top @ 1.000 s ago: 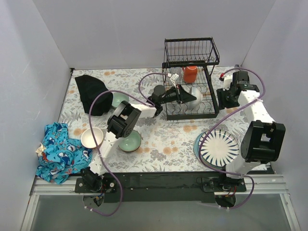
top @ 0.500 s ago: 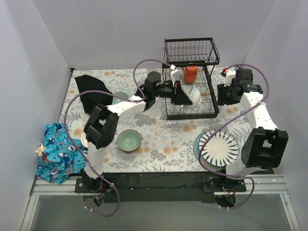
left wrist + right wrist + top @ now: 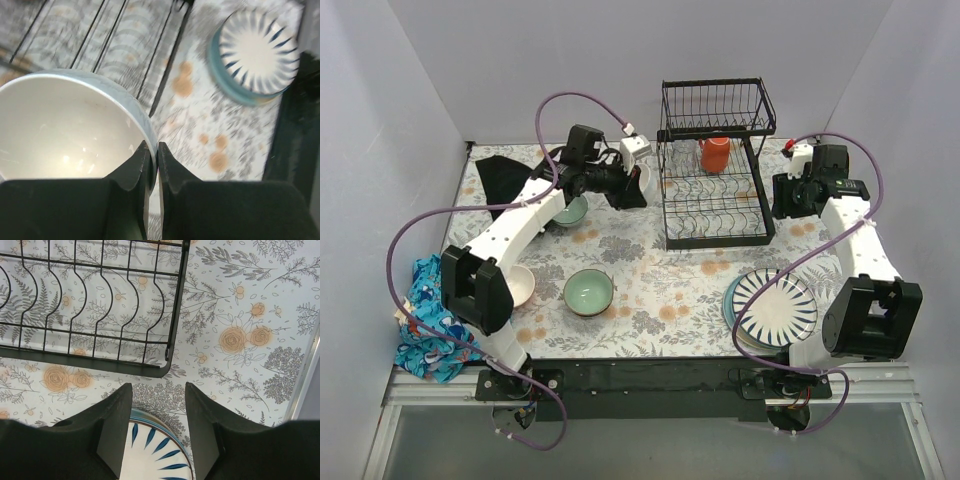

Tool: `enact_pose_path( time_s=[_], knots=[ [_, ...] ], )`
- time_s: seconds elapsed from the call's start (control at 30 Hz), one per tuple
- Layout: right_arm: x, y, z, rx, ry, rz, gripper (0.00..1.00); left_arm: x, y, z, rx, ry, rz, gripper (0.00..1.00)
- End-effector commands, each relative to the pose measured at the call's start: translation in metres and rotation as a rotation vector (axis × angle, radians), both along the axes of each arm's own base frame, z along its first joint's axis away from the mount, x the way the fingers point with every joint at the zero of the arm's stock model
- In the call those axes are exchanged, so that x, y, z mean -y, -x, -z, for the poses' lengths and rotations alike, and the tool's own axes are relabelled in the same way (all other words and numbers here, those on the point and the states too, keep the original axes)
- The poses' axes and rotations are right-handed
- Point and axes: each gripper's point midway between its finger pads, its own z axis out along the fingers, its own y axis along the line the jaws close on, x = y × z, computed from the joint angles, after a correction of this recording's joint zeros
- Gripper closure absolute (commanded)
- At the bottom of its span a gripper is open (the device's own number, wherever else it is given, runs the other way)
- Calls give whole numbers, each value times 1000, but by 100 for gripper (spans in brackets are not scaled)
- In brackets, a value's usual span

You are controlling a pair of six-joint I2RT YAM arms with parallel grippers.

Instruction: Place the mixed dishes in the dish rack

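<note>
My left gripper (image 3: 632, 190) is shut on the rim of a small white bowl (image 3: 642, 179) and holds it in the air just left of the black wire dish rack (image 3: 716, 108). In the left wrist view the fingers (image 3: 141, 165) pinch the bowl (image 3: 65, 130) at its rim. An orange mug (image 3: 715, 154) stands in the rack's lower tier. My right gripper (image 3: 786, 198) is open and empty to the right of the rack. It hangs over the bare tablecloth behind the stacked striped plates (image 3: 150, 455), beside the rack's lower tray (image 3: 90, 360). The plates (image 3: 775, 308) lie at the front right.
A pale-green-inside bowl (image 3: 589, 292) sits at front centre, and a white bowl (image 3: 517, 286) to its left. Another greenish bowl (image 3: 571, 211) lies under the left arm. A black cloth (image 3: 505, 180) is at back left and a blue patterned cloth (image 3: 440, 315) at front left.
My left gripper has pulled back out of the rack's lower tier and swung left, still holding the white bowl. The right arm has hardly moved.
</note>
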Motion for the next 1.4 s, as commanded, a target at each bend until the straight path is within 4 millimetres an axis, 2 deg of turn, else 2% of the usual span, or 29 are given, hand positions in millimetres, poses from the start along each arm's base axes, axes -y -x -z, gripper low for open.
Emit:
enact_pose_path(
  time_s=[0.0, 0.2, 0.23, 0.33, 0.53, 0.57, 0.6, 0.7, 0.83, 0.9, 1.0, 1.17, 1.37],
  knots=[
    [-8, -2, -19, 73, -49, 5, 45, -46, -3, 66, -10, -369, -43, 100],
    [-11, 1, -21, 78, -65, 7, 45, -62, -28, 113, -19, -508, -146, 100],
    [-11, 2, -21, 78, -67, 5, 45, -71, -34, 127, -27, -564, -180, 100],
    [-12, 5, -22, 81, -67, 5, 45, -85, -46, 150, -24, -655, -241, 100],
    [-14, 17, -15, 69, -74, 3, 44, -89, -58, 167, -15, -698, -273, 100],
    [-14, 18, -15, 70, -74, 3, 44, -89, -59, 172, -25, -704, -273, 94],
    [-14, 20, -15, 70, -73, 4, 44, -88, -60, 172, -23, -704, -274, 84],
    [-13, 23, -13, 68, -69, 7, 44, -82, -57, 167, -34, -678, -257, 67],
    [-12, 25, -14, 73, -65, 11, 44, -68, -50, 136, -28, -590, -219, 54],
    [-12, 26, -14, 76, -63, 12, 44, -65, -53, 112, 0, -560, -238, 51],
    [-11, 27, -14, 77, -59, 16, 44, -72, -58, 90, 27, -575, -284, 50],
    [-10, 30, -11, 73, -51, 21, 43, -118, -60, 93, 30, -715, -278, 53],
    [-9, 33, -10, 70, -50, 22, 43, -173, -76, 94, 69, -785, -282, 54]
  ],
)
